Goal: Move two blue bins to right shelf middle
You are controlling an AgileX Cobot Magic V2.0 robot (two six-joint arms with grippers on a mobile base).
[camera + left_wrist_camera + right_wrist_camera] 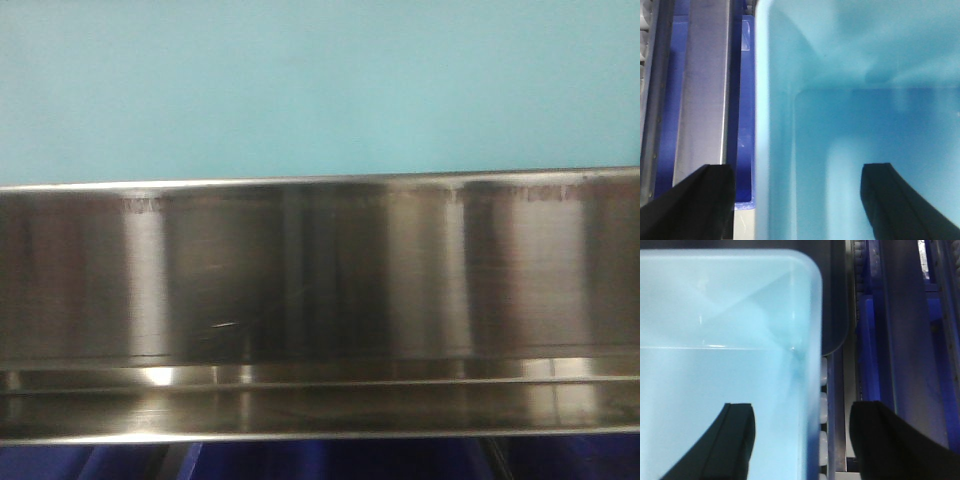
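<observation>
One pale sky-blue bin [320,90] shows, and its wall fills the top of the front view just above the right shelf's mirror-like steel rail [320,280]. My left gripper [796,170] is open and straddles the left wall of this blue bin [865,100], with one finger outside and the other inside. My right gripper [804,407] is open too, astride the right wall of the blue bin [725,315] near its rounded corner. Neither pair of fingers touches the wall.
Dark royal-blue bins [300,462] sit on the tier below the rail. A steel rail [705,100] and a dark blue bin [745,125] run left of the pale bin. To its right are white rollers [823,410] and another steel rail [910,340].
</observation>
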